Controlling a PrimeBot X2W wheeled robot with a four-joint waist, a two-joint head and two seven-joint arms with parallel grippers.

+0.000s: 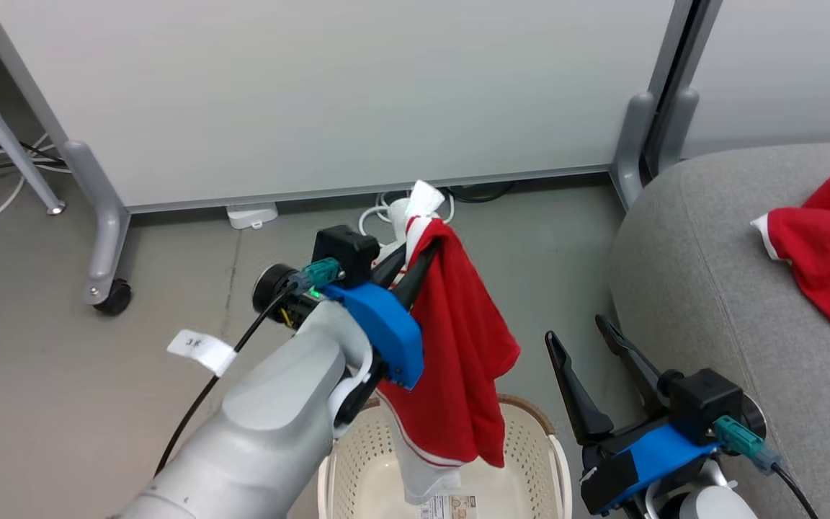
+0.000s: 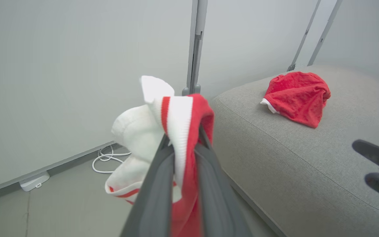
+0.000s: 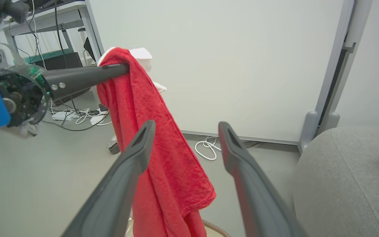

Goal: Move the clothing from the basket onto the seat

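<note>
Closest to me is the basket (image 1: pixel 530 447), cream plastic with little holes in its walls and a brown woven-look rim. Just beside it, my right gripper (image 1: pixel 577 329) has its two long dark fingers spread wide apart, with nothing between them.

My left gripper (image 1: pixel 424 249) is up above the basket, and its fingers are squeezed together on the first red garment (image 1: pixel 458 346). They pinch it near a white ribbed band at the top. The rest hangs down soft and floppy, a fuzzy red. Its white bottom edge with a thin red stripe dangles over the basket's opening. I cannot tell if it touches the inside.

To my right is the sofa (image 1: pixel 710 288), big and light grey, with rough woven fabric and rounded edges. The second red garment (image 1: pixel 829 245) lies crumpled on top of it, with a bit of white trim showing.

Farther off, a white cable (image 1: pixel 375 213) curls in loops on the smooth grey floor (image 1: pixel 170 288). Behind it stands a flat white panel (image 1: pixel 314 94) on grey legs with a black wheel (image 1: pixel 114 297).
</note>
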